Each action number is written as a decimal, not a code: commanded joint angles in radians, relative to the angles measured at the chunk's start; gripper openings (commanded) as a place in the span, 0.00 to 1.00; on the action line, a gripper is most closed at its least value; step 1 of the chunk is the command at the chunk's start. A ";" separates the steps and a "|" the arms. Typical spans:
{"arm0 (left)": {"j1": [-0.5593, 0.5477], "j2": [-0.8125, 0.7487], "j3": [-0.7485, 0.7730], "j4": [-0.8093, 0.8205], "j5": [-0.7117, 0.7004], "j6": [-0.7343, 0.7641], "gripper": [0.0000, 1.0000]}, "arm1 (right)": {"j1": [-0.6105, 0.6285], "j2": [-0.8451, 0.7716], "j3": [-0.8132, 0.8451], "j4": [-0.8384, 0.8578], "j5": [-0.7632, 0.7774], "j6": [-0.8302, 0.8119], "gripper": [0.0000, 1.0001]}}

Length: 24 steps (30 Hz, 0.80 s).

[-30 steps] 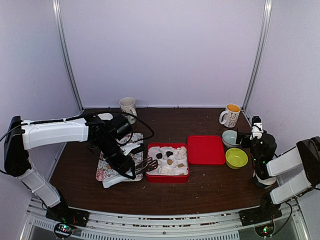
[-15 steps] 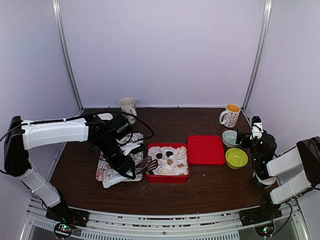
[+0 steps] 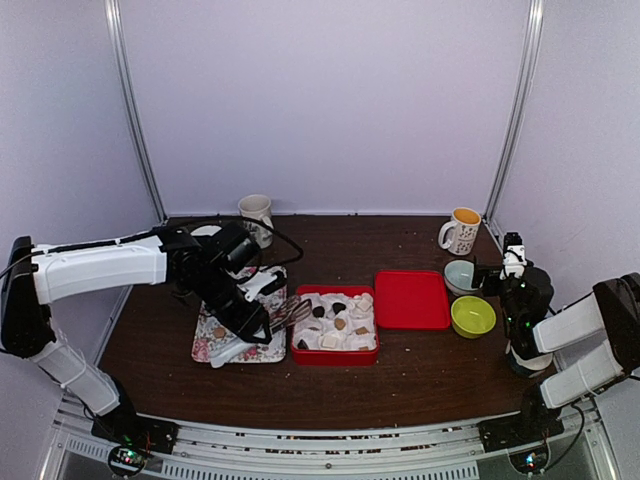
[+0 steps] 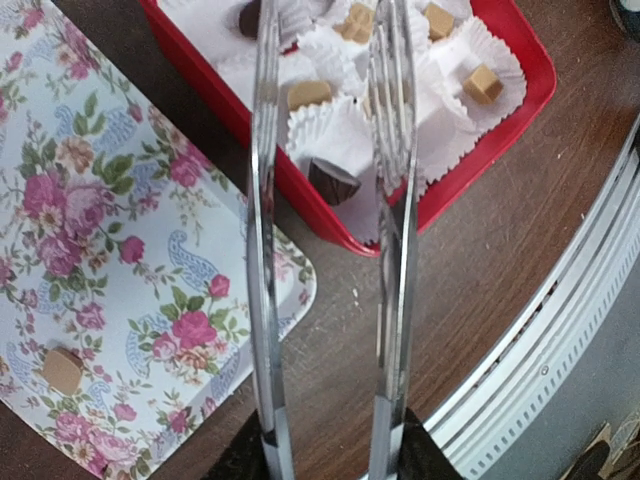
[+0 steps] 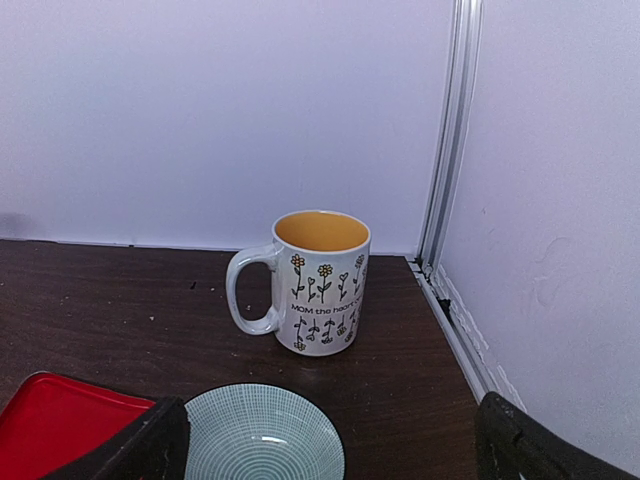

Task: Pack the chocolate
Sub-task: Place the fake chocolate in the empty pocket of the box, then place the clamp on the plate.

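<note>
Our left jaws, clamping empty tongs [image 4: 263,260], drew back toward eleven o'clock off the red box [image 3: 335,357]; one chocolate [image 4: 62,368] waited on the tray [image 4: 130,230]; right jaws stood open.

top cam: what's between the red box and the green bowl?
The red lid, flat between red box and green bowl; top view shows it.

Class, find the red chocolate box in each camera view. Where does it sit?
Top external: red chocolate box at table centre, right of the floral tray.
Left wrist: upper part, behind the tongs.
Right wrist: not in it; only the red lid's corner shows.
Shared landmark: the floral tray, in top and left wrist views.
</note>
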 commanded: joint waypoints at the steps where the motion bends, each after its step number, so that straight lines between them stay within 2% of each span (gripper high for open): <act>1: 0.052 -0.097 -0.058 0.145 -0.101 -0.056 0.38 | -0.010 -0.008 0.022 -0.004 -0.011 0.006 1.00; 6: 0.173 -0.218 -0.170 0.256 -0.087 -0.106 0.37 | -0.010 -0.008 0.023 -0.005 -0.011 0.006 1.00; 11: 0.269 -0.232 -0.220 0.305 -0.123 -0.168 0.37 | -0.010 -0.007 0.023 -0.006 -0.011 0.006 1.00; 14: 0.277 -0.197 -0.249 0.359 -0.159 -0.209 0.37 | -0.041 -0.004 0.073 -0.099 0.051 0.075 1.00; 24: 0.281 -0.084 -0.287 0.499 -0.203 -0.274 0.37 | -0.048 -0.006 0.059 -0.072 0.040 0.071 1.00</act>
